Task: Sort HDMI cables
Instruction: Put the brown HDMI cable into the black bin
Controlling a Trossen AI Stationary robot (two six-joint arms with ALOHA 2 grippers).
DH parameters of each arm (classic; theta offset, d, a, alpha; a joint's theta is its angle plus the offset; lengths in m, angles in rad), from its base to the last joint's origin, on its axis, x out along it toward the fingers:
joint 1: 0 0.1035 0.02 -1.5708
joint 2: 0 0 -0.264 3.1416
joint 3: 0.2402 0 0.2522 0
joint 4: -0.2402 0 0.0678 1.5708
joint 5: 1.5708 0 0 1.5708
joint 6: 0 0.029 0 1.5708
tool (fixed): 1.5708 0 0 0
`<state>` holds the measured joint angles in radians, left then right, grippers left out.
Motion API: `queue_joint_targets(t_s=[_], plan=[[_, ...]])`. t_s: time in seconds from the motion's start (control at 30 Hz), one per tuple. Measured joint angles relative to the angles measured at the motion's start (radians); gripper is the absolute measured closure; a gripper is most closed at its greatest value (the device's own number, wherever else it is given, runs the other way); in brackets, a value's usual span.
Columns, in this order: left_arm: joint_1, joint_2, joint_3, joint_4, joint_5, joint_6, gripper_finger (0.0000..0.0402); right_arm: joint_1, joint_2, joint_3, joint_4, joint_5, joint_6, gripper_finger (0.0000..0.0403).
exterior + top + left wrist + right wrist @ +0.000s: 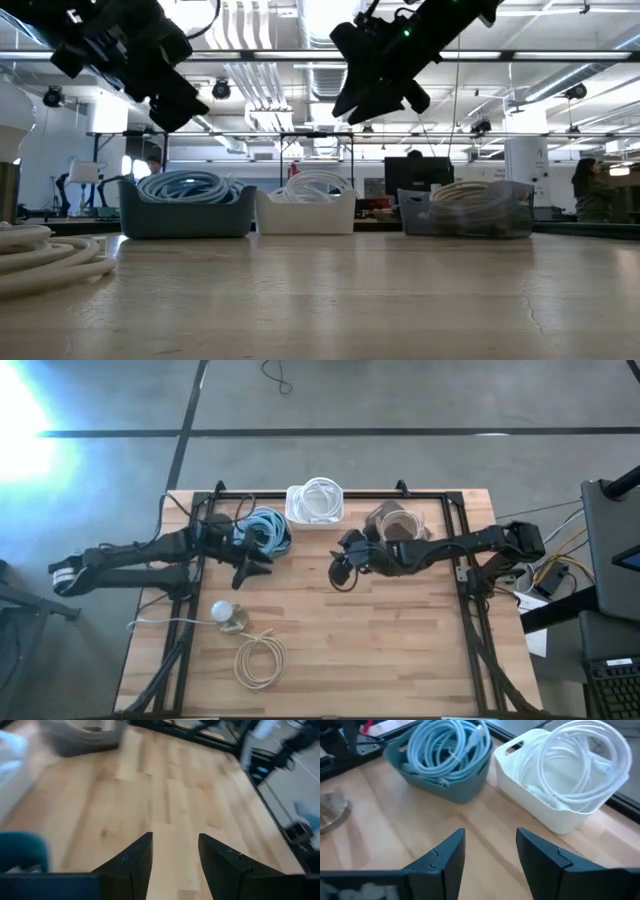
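Three bins stand along the table's far edge. A teal bin (266,532) holds light blue HDMI cables (447,747), a white bin (318,502) holds white coils (580,762), and a clear bin (392,522) holds beige coils (470,195). One beige coil (260,660) lies flat on the table near the front left. My left gripper (175,840) hovers open just in front of the teal bin, above bare wood. My right gripper (490,835) hangs open above the table's middle, in front of the white bin, with nothing between its fingers.
A round white bulb-like object (228,615) on a metal base stands at the front left, its thin cord trailing toward the left edge. A black frame (455,575) runs around the table's sides. Bare wood spreads across the middle and front right.
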<state>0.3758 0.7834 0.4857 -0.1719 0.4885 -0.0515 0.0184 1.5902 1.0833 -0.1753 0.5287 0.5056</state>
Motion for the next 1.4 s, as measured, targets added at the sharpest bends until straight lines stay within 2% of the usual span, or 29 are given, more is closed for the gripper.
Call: queue_joint_targets(t_s=[0.33, 0.57, 0.67, 0.97, 1.27, 1.4], plan=[[-0.331, 0.007, 0.000, 0.072, -0.027, 0.016, 0.0239, 0.014, 0.000, -0.010, 0.001, -0.012, 0.008, 0.0229], [-0.580, 0.066, 0.056, 0.034, -0.287, 0.006, 0.0239, 0.012, 0.000, -0.010, 0.002, -0.011, 0.007, 0.0229], [-0.644, 0.122, 0.128, -0.032, -0.316, 0.006, 0.0239, 0.012, 0.000, -0.010, 0.002, -0.011, 0.007, 0.0229], [-0.735, 0.363, 0.270, -0.170, -0.319, 0.006, 0.0239, 0.012, 0.000, -0.011, -0.007, -0.014, -0.018, 0.0229], [-0.745, 0.564, 0.297, -0.171, -0.315, -0.005, 0.0239, 0.015, 0.000, -0.012, -0.061, -0.017, -0.052, 0.0229], [-0.749, 0.633, 0.293, -0.174, -0.270, -0.031, 0.0239, 0.014, 0.000, -0.012, -0.062, -0.017, -0.072, 0.0229]])
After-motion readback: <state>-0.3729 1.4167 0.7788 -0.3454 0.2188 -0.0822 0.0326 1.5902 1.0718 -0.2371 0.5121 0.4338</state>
